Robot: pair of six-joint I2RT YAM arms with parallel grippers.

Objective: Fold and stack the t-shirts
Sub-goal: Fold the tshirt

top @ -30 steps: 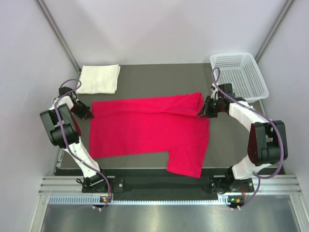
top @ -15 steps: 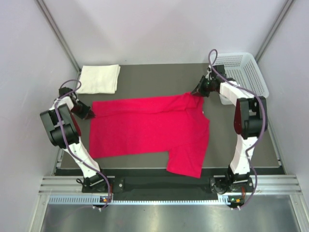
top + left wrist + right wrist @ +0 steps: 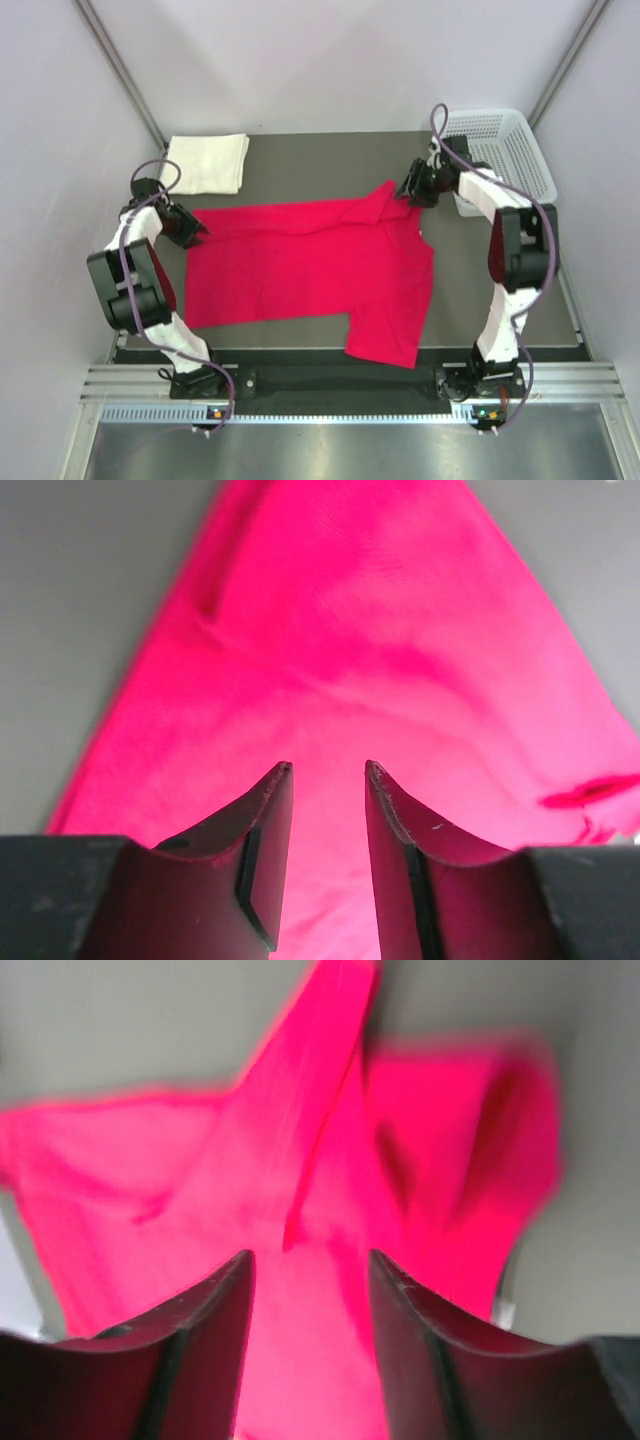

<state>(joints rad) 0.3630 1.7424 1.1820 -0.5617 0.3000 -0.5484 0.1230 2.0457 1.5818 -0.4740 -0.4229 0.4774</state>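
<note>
Two wrist views are filled almost wholly with red cloth, and the right one is blurred, so the folds under the right tool (image 3: 310, 1255) are hard to read. Its jaws stand apart with the cloth beyond them, and whether the fingertips touch it cannot be told. The left tool (image 3: 327, 768) also has its jaws parted, with nothing pinched between them, over a corner of the red t-shirt (image 3: 300, 265). From above, both tools are small and partly masked by their own wrists and cables. The bench (image 3: 330, 160) is a dark grey slab closed in by pale, plain walls (image 3: 320, 60), and a white mesh basket (image 3: 505, 150) sits at its far right corner. The red t-shirt lies spread across the middle of the bench, mostly flat. Its far edge is folded over in a band, one part reaches toward the near edge, and a pointed flap lies at the far right beside the right tool. The cream-white t-shirt (image 3: 205, 163) lies folded into a neat rectangle at the far left corner, apart from the red one.
</note>
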